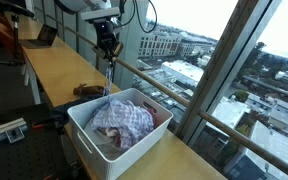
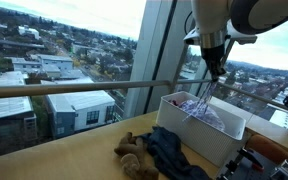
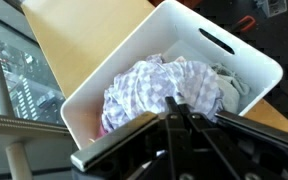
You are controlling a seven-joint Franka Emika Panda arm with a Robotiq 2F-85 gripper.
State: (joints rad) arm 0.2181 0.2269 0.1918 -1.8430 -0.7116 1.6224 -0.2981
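Observation:
A white plastic bin (image 1: pixel 84 128) (image 2: pixel 189 138) (image 3: pixel 199 14) stands on the wooden counter by the window. It holds a purple-and-white checkered cloth (image 1: pixel 126 120) (image 2: pixel 200 110) (image 3: pixel 149 85) on top of other laundry. My gripper (image 1: pixel 108 50) (image 2: pixel 213 72) (image 3: pixel 174 103) hangs above the bin, its fingers shut together. In both exterior views a thin stretched strip of the checkered cloth runs from the fingertips down into the pile. In the wrist view the cloth reaches right up to the closed fingertips.
A brown plush toy (image 2: pixel 132 156) (image 1: pixel 89 91) and a dark blue garment (image 2: pixel 176 155) lie on the counter beside the bin. A metal rail (image 2: pixel 74 88) and window glass run along the counter's far edge. A laptop (image 1: pixel 46 37) sits further along.

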